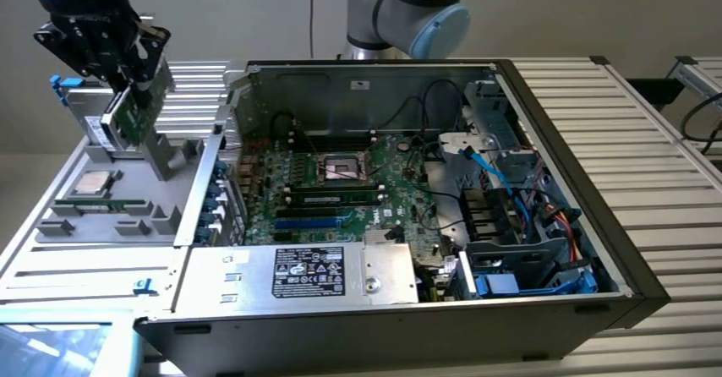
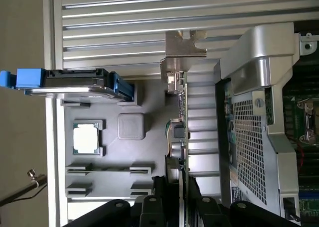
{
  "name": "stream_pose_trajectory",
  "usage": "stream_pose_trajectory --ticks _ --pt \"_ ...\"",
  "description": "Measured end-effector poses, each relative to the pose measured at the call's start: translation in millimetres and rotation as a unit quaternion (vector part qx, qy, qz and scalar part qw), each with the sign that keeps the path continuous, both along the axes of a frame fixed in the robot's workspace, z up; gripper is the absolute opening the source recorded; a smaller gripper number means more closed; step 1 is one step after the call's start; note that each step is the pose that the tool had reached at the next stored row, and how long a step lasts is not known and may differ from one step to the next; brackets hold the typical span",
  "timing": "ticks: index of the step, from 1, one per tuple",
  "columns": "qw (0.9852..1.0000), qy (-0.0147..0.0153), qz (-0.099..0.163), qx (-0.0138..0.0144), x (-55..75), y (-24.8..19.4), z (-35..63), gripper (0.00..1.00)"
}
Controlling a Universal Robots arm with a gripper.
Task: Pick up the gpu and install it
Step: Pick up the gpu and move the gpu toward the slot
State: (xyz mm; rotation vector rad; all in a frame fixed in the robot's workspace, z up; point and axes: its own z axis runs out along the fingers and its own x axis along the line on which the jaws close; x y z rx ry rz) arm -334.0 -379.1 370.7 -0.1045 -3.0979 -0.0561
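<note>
Grasping the gpu [image 1: 122,117] [image 2: 182,115] by its edge, the jaws are clenched on both faces of the card, as the wrist view shows edge-on.

- gpu: green circuit board face showing in the exterior view, slightly tilted from upright. Its silver end bracket [image 2: 180,52] is at the end away from the jaws. It is held over the grey parts tray [image 1: 107,229] [image 2: 149,152], at the exterior view's left of the computer case [image 1: 542,309] and outside it. Whether its lower edge touches the tray's upright holder [image 1: 161,153] cannot be told.
- Grey parts tray: carries a square processor chip [image 1: 90,183] [image 2: 85,139] lying flat in its recess, and a drive with blue tabs [image 1: 70,98] [image 2: 75,82] standing on edge.
- Computer case: open, lying on its side on the slatted metal counter [image 1: 637,115]. Its motherboard [image 1: 338,178] is exposed, with blue slots [image 1: 307,222] near the labelled power supply [image 1: 310,271].
- Arm [image 1: 404,9]: base behind the case.
</note>
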Motion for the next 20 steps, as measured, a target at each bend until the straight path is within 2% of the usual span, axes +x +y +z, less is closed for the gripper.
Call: stream_pose_trajectory --ticks 5,8,20 --pt "1.0000 0.0000 -0.001 -0.0012 8.0 0.0 21.8 0.28" --pt "1.0000 0.0000 -0.001 -0.0011 17.4 -0.2 30.7 0.28" --pt "1.0000 0.0000 -0.001 -0.0011 64.3 -0.8 48.4 0.28"
